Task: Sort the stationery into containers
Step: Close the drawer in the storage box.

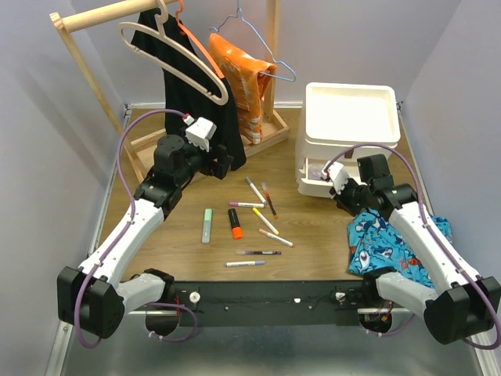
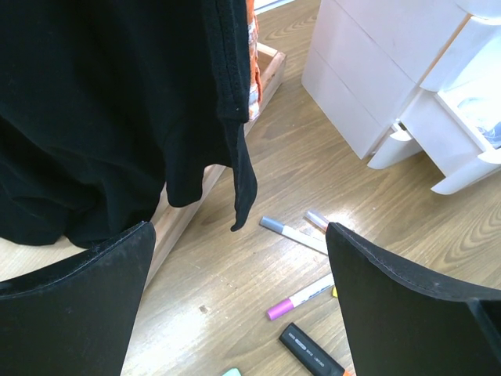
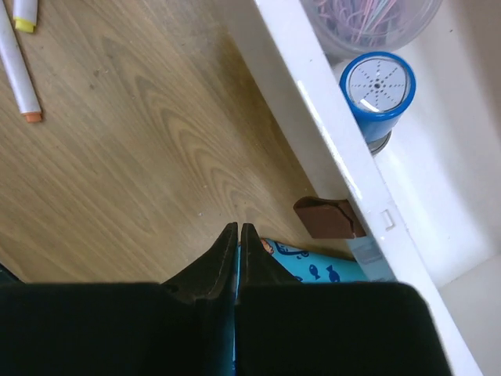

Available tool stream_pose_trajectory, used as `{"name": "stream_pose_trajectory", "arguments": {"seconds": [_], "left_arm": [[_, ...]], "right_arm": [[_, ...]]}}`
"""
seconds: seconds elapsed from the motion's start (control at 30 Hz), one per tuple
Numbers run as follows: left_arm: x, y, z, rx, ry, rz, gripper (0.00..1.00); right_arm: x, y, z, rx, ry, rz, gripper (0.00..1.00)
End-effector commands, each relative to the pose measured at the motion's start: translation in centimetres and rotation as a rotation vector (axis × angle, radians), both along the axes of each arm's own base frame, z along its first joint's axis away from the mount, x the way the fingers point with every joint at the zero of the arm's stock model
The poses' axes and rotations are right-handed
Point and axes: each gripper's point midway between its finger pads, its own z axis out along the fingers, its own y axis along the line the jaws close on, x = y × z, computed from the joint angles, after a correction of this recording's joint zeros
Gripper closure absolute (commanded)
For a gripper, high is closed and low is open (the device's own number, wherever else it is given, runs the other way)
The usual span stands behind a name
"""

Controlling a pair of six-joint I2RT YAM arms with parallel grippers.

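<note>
Right fingers [image 3: 205,270]: pinched shut on nothing, close beside drawers [image 1: 348,117]. Left fingers [image 2: 78,305]: spread wide, empty. Pens [image 1: 266,222]: scattered on surface, left of drawers. Likely light, stiff, slick, apt to roll; best pinched mid-barrel.

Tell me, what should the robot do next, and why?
Probably lower the open left gripper onto the pink-capped marker below it: the drawer is already pulled out, and that marker lies unsorted on the table.
</note>
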Motion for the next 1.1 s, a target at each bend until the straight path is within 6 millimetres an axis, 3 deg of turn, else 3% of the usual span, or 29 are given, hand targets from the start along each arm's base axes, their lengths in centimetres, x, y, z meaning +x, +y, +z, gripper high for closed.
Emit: {"name": "stream_pose_trajectory", "arguments": {"seconds": [0.0,0.13,0.37,0.53,0.97,1.07], "left_arm": [[-0.4,-0.3,0.7,-0.016,-0.019,-0.018,0.01],[-0.3,-0.4,0.4,-0.019,-0.012,-0.018,0.01],[0.0,-0.4,0.4,-0.017,-0.011,-0.014,0.01],[0.0,-0.4,0.1,-0.012,-0.004,-0.015,0.01],[0.2,-0.2,0.0,-0.012,-0.005,-0.007,0.01],[0.3,-0.2,-0.1,-0.016,-0.001,-0.007,0.01]], "right_arm": [[2.0,-0.3,-0.1,-0.012,-0.066,-0.025,0.89],[4.1,-1.4,-0.1,-0.052,-0.134,-0.108,0.97],[7.7,-2.2,1.0,-0.067,-0.273,-0.200,0.99],[9.2,-2.6,0.6,-0.083,-0.295,-0.243,0.99],[12.8,-3.1,4.0,-0.090,-0.435,-0.308,0.99],[13.5,-3.1,4.1,-0.091,-0.456,-0.321,1.00]]}}
